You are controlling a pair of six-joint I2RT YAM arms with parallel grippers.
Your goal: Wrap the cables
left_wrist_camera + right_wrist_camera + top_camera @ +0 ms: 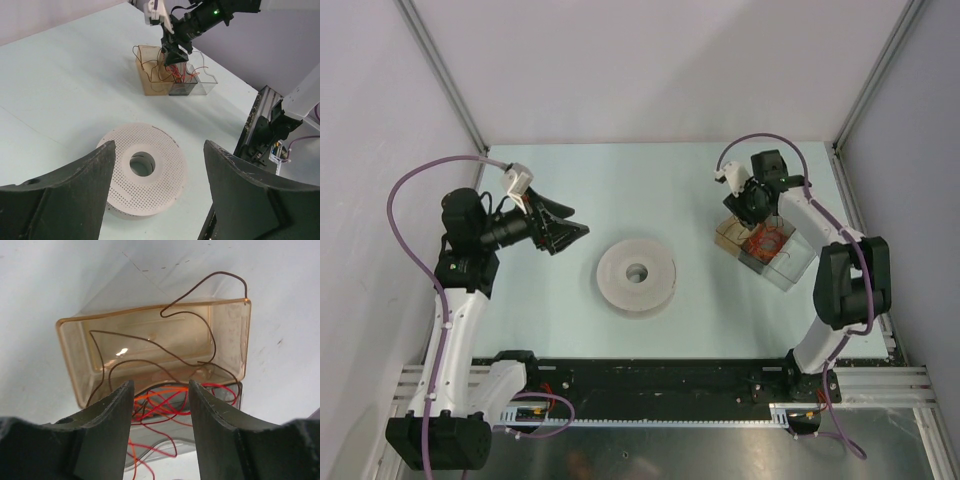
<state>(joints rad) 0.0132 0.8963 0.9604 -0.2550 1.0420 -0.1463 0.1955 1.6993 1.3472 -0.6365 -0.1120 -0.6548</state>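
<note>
Right end effector (161, 390) over amber bin (150, 310), half open
Left end effector (160, 150) wide, near spool (165, 167); brown wire (207, 335) looped in bin.

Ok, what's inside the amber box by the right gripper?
A thin dark wire loops loosely inside the amber box, one loop rising above its rim. The right gripper hides the box's far end.

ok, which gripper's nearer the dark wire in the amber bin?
Right. The right gripper hangs open just above the dark wire; the left gripper is far off, beyond the white spool.
</note>
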